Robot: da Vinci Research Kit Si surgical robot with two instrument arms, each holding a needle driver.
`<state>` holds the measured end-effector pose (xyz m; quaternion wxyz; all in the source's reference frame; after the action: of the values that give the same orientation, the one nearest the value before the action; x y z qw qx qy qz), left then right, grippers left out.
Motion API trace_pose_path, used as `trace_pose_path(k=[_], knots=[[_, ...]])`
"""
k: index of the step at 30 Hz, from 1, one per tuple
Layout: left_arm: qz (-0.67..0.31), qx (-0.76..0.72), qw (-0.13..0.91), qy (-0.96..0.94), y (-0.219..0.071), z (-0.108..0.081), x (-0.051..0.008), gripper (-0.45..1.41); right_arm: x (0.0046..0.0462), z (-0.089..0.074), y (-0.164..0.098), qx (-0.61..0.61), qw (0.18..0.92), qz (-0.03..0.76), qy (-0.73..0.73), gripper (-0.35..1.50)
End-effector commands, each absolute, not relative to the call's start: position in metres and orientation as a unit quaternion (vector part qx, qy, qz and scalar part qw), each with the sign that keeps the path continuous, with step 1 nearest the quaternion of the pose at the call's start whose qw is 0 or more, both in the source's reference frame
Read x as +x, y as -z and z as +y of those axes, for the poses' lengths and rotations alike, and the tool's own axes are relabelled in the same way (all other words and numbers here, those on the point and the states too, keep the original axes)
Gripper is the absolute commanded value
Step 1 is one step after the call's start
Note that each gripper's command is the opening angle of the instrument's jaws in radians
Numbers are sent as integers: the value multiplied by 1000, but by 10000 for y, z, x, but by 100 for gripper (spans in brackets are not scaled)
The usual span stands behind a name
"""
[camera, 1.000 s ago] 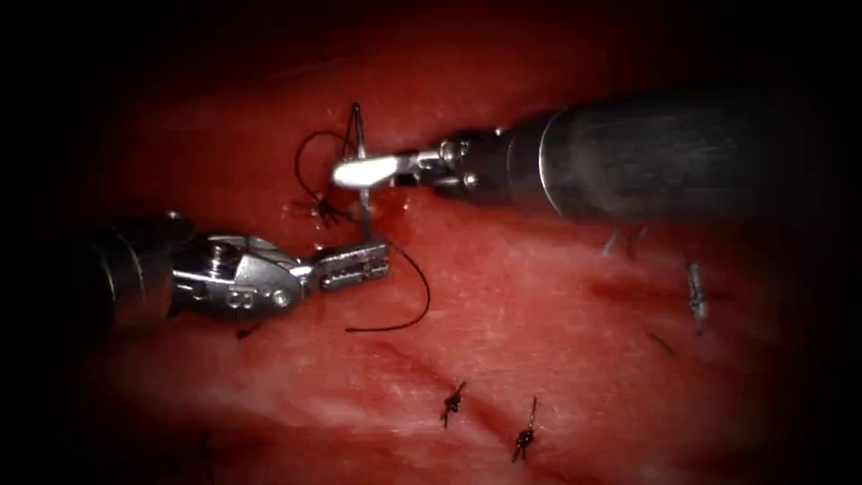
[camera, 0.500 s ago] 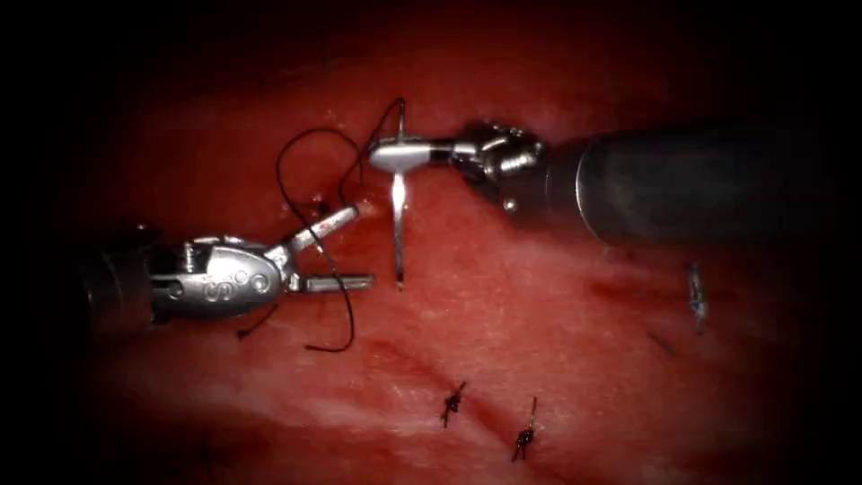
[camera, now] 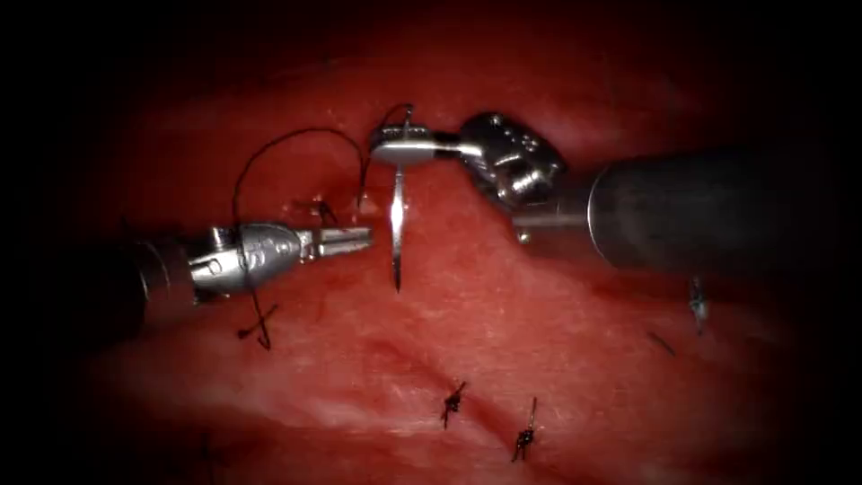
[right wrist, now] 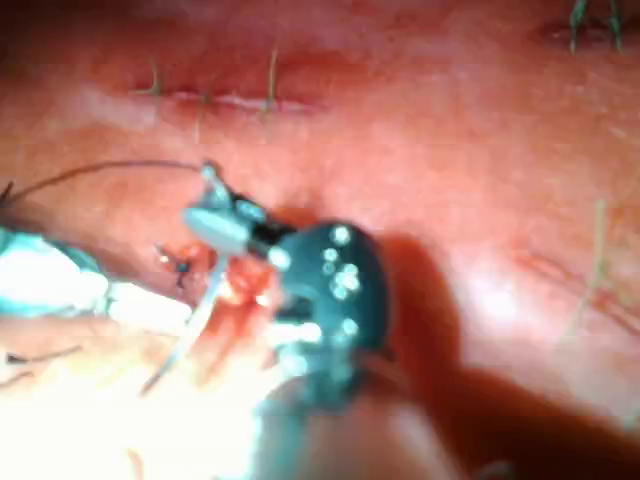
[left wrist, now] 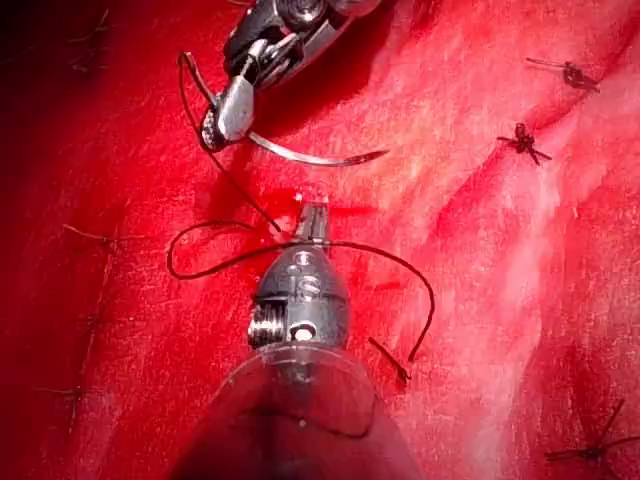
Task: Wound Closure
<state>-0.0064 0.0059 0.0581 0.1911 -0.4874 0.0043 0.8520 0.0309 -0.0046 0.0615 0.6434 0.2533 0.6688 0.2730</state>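
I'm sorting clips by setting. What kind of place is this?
Probably a surgical-robot suturing practice bench: red, wet tissue bearing dark knotted stitches, the right end effector holding a curved steel needle near its thread end, clear of tissue, and the left end effector closed.

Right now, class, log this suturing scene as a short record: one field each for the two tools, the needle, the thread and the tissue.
right tool: jaws shut on the needle near its thread end
left tool: jaws shut, holding nothing that can be seen
needle: out of the tissue, hanging point down
thread: loops from the needle's end over the left tool
tissue: knotted stitches in place
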Motion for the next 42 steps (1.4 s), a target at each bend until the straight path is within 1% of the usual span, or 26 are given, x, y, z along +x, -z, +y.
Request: trace_pose_path(k=[1, 5, 8, 11, 21, 25, 27, 29, 36, 42], knots=[[2, -478, 193, -857, -589, 61, -68, -45, 315, -53, -622, 250, 644, 670, -270, -35], [-9, -443, 194, -875, -594, 65, -62, -45, 316, -54, -622, 241, 648, 674, -260, -35], [-2, -373, 201, -906, -601, 72, -59, -45, 317, -56, -621, 220, 655, 682, -241, -35], [-1, -340, 204, -918, -603, 74, -59, -45, 318, -58, -622, 216, 656, 684, -236, -35], [5, -307, 226, -925, -614, 94, -60, -45, 321, -60, -623, 173, 668, 695, -201, -35], [4, -284, 215, -935, -629, 100, -61, -45, 321, -59, -621, 125, 678, 706, -161, -35], [-5, -268, 204, -942, -633, 97, -64, -45, 321, -58, -621, 114, 680, 708, -152, -35], [-46, -238, 176, -954, -636, 88, -66, -45, 322, -57, -623, 94, 684, 711, -135, -35], [-83, -213, 152, -962, -638, 83, -71, -45, 332, -55, -626, 53, 690, 714, -105, -35], [-103, -225, 144, -958, -630, 76, -70, -45, 338, -52, -632, 31, 695, 713, -87, -35]])
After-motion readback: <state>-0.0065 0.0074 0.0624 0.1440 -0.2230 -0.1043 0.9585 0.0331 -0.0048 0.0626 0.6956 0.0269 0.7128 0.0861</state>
